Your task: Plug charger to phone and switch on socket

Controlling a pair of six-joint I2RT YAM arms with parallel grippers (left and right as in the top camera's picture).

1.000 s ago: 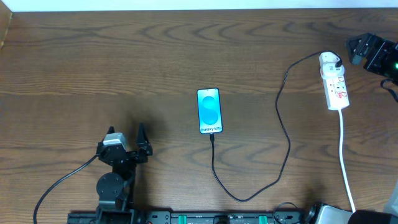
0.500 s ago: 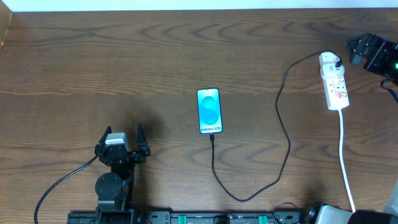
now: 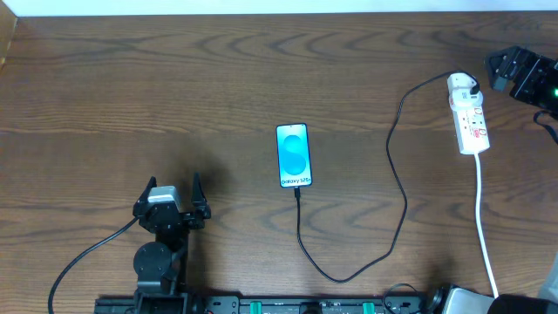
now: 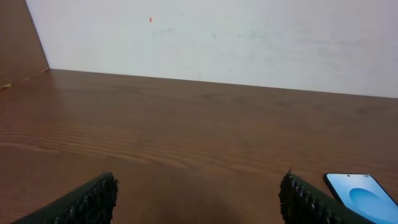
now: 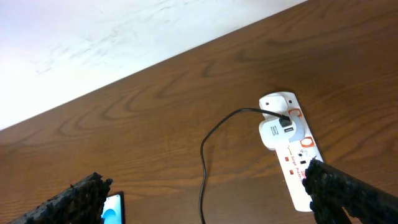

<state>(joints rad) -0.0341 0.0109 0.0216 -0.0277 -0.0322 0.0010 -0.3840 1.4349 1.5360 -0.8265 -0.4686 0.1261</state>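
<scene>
The phone (image 3: 294,155) lies flat mid-table with its blue-cyan screen lit; its corner shows in the left wrist view (image 4: 364,191) and the right wrist view (image 5: 113,208). The black charger cable (image 3: 397,187) runs from the phone's near end in a loop to its white plug (image 3: 463,86), which sits in the white socket strip (image 3: 472,124); both show in the right wrist view (image 5: 278,131) (image 5: 297,168). My left gripper (image 3: 173,186) is open and empty, left of the phone. My right gripper (image 5: 205,199) is open and empty, raised right of the socket.
The strip's white cord (image 3: 485,227) runs toward the table's near edge at the right. A white wall (image 4: 217,37) bounds the table's far edge. The arm bases stand along the near edge.
The left gripper barely moved between the earliest frame and half a second ago. Nothing has moved since.
</scene>
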